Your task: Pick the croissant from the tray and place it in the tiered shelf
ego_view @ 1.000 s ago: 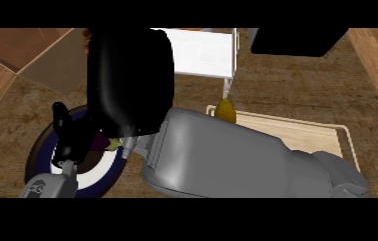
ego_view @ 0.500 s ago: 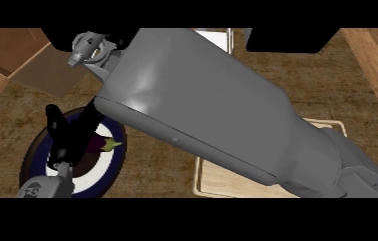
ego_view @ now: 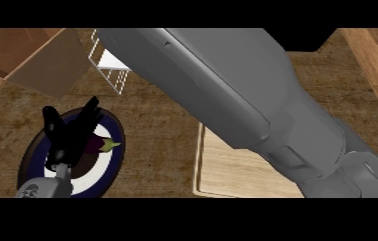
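Across the middle of the head view, the robot's right forearm point(ego_view: 244, 100) runs as a broad grey mass from the lower right corner up toward the top left, and it covers most of the counter point(ego_view: 159, 130). Its hand lies beyond the top of the view, so I cannot tell whether its fingers are open or closed, or whether they hold anything. The croissant shows nowhere in this view. Beneath the forearm, a pale wooden tray point(ego_view: 229, 172) sits on the counter, with only its left part and near edge visible. At upper left, a white wire tiered shelf point(ego_view: 111, 67) stands partly hidden behind the arm. Lower left, the left hand point(ego_view: 70, 135) hangs above a dark-rimmed plate point(ego_view: 111, 157), fingers straight and spread, holding nothing. Beside those fingers lies a small purple and yellow-green item point(ego_view: 103, 145), possibly a vegetable.
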`<state>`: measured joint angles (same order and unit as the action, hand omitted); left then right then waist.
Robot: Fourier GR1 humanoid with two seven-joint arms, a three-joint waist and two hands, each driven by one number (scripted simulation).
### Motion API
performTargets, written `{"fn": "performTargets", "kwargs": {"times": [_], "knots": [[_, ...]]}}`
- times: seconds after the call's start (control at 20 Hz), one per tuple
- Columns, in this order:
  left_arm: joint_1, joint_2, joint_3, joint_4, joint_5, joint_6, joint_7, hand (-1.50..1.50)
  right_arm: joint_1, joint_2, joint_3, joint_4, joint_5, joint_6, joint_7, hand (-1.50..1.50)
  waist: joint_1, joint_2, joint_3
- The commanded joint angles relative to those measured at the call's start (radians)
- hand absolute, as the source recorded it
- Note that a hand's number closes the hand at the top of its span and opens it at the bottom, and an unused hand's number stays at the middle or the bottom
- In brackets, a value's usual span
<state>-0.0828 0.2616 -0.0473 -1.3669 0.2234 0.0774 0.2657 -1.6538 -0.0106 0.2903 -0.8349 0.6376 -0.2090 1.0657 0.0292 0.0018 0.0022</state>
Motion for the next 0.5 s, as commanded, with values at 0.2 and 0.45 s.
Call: {"fn": "performTargets", "kwargs": {"times": [0.2, 0.45], "knots": [[0.011, -0.003, 0.022, 0.085, 0.004, -0.029, -0.017, 0.0, -0.05, 0.008, -0.063, 0.218, 0.005, 0.008, -0.116, 1.5, -0.003, 0.007, -0.004], [0.011, -0.037, -0.009, 0.032, -0.025, 0.014, 0.018, 0.0, -0.04, 0.01, -0.082, 0.339, 0.018, -0.052, -0.208, 1.5, 0.011, 0.011, -0.004]]}}
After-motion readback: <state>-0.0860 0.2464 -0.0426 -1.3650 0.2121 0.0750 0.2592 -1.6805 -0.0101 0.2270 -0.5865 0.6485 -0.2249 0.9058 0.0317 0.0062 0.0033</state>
